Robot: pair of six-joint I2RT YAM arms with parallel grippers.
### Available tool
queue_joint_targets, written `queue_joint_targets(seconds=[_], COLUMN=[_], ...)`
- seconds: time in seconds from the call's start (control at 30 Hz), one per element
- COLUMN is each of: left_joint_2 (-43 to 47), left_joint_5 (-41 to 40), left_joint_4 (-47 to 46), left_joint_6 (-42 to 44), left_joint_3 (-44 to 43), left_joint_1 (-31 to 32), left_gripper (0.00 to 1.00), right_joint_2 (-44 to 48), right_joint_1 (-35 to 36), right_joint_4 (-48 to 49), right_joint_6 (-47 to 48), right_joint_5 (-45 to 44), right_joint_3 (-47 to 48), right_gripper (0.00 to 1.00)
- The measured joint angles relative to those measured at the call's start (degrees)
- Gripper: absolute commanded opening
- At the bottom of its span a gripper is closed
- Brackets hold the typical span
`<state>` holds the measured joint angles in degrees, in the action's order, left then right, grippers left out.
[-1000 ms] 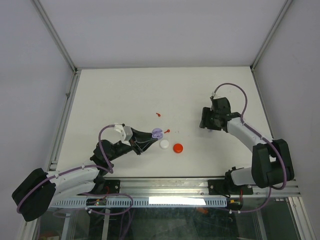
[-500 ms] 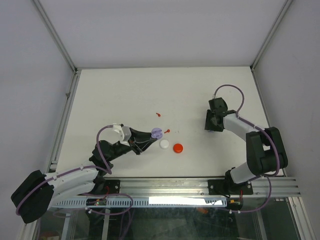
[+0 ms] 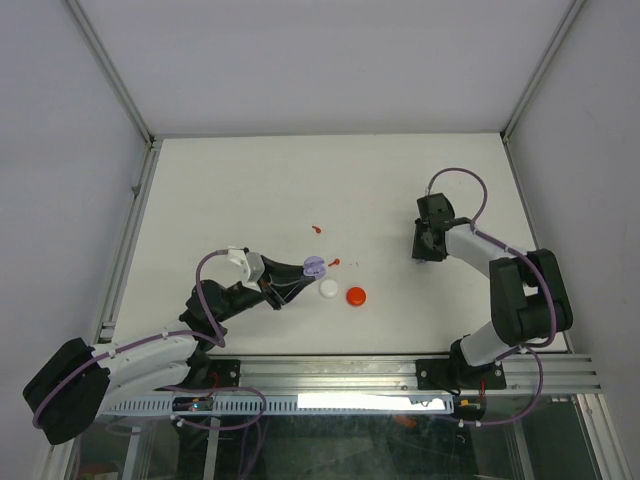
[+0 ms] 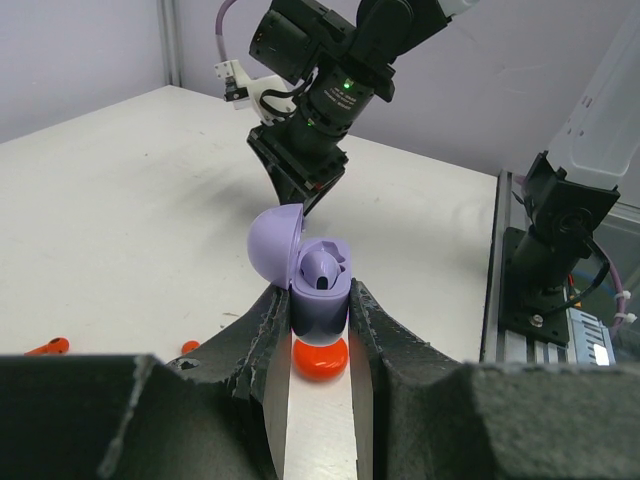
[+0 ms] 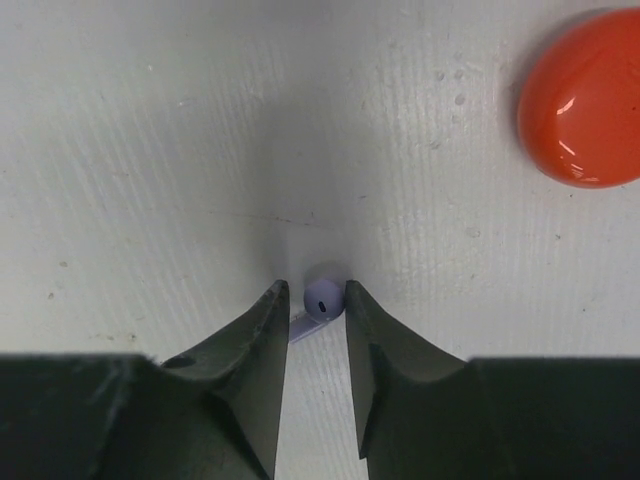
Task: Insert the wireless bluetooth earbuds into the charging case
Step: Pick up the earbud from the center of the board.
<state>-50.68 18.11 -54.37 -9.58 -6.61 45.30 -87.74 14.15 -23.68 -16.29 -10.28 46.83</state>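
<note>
My left gripper (image 4: pixel 318 300) is shut on the purple charging case (image 4: pixel 320 300), held upright with its lid (image 4: pixel 275 240) swung open; one pale purple earbud (image 4: pixel 320 268) sits inside it. In the top view that case (image 3: pixel 315 267) hangs near the table's middle. My right gripper (image 5: pixel 315 300) points down at the table on the right (image 3: pixel 428 250). Its fingers close in on a pale purple earbud (image 5: pixel 322 300) that lies on the surface: the bud's head touches the right finger and its stem reaches the left one. Two red earbuds (image 3: pixel 317 229) (image 3: pixel 333 263) lie loose.
A round white puck (image 3: pixel 328 290) and a round red puck (image 3: pixel 356 295) lie just right of the held case. Another red puck (image 5: pixel 580 100) shows at the upper right of the right wrist view. Metal rails edge the white table (image 3: pixel 230 190).
The right gripper has dropped to the table and its fingers have narrowed around the pale purple earbud. The left gripper and the case have stayed put.
</note>
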Motion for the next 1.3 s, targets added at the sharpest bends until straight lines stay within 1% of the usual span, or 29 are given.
queue_joint_targets(seconds=[0.3,0.53,0.67,0.9,1.1,1.3], left_joint_2=[0.0,0.0,0.0,-0.07,-0.92,-2.19], left_joint_5=[0.02,0.0,0.0,-0.02,0.0,0.0], left_joint_4=[0.02,0.02,-0.04,-0.17,-1.31,-2.82], left_joint_6=[0.02,0.0,0.0,0.02,-0.07,-0.48], left_joint_3=[0.0,-0.15,-0.33,-0.35,-0.66,-0.76], left_joint_1=[0.0,0.0,0.0,0.0,0.0,0.0], left_gripper=[0.0,0.0,0.0,0.0,0.0,0.0], right_joint_2=[-0.07,1.4,5.2,14.82,23.61,31.04], right_joint_1=[0.24,2.86,6.45,15.54,23.1,29.09], right_joint_4=[-0.22,-1.49,-1.77,-0.63,4.83,11.98], right_joint_6=[0.15,0.33,0.57,3.23,7.41,12.22], right_joint_5=[-0.02,0.04,-0.09,-2.21,-3.45,-3.06], right_joint_3=[0.22,0.22,0.22,0.42,0.42,-0.22], right_gripper=[0.18,0.16,0.16,0.15,0.14,0.13])
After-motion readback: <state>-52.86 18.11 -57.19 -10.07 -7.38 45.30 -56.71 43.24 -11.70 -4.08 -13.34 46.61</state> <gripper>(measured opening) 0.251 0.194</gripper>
